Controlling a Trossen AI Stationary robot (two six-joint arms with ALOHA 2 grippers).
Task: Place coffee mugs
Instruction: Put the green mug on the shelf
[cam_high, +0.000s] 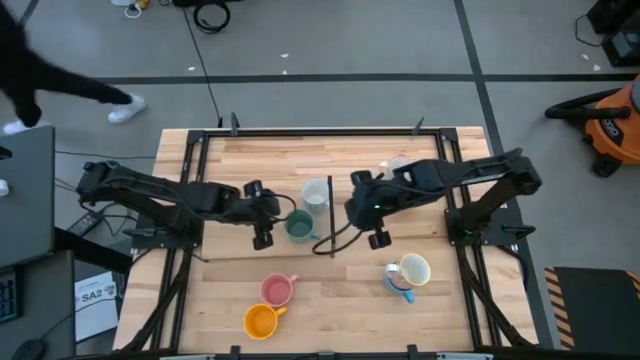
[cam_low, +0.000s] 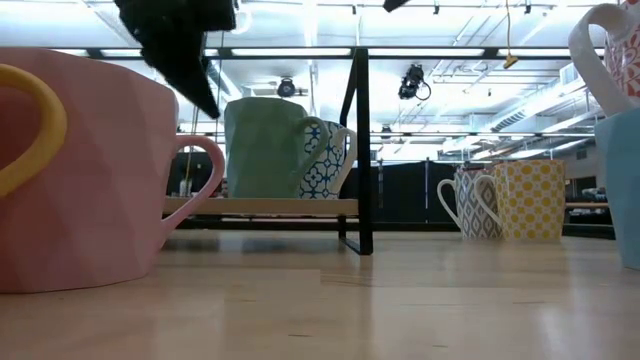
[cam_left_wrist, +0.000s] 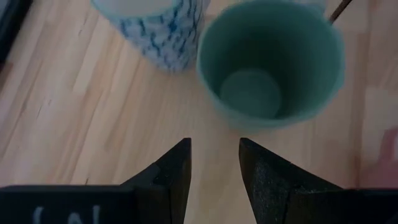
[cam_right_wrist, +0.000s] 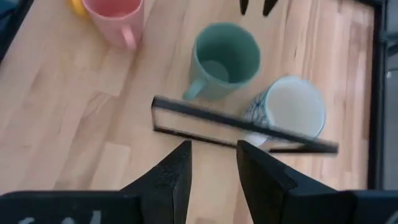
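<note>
A teal-green mug (cam_high: 299, 226) stands upright on the wooden table, handle toward the right, next to a white mug with a blue pattern (cam_high: 315, 193). My left gripper (cam_high: 279, 213) is open and empty just left of the teal mug (cam_left_wrist: 272, 62), fingers pointing at it. My right gripper (cam_high: 346, 211) is open and empty right of both mugs, behind a thin black bar (cam_right_wrist: 242, 127). It looks across at the teal mug (cam_right_wrist: 225, 59) and the patterned mug (cam_right_wrist: 287, 112). A pink mug (cam_high: 277, 290) and an orange mug (cam_high: 260, 320) stand near the front edge.
A cream mug (cam_high: 414, 269) and a blue mug (cam_high: 397, 283) stand at the front right. A grey patterned mug (cam_low: 478, 200) and a yellow patterned mug (cam_low: 530, 198) stand at the far right. The black bar's upright post (cam_low: 360, 150) stands between the grippers. A person's legs (cam_high: 60, 85) show beyond the table's far left.
</note>
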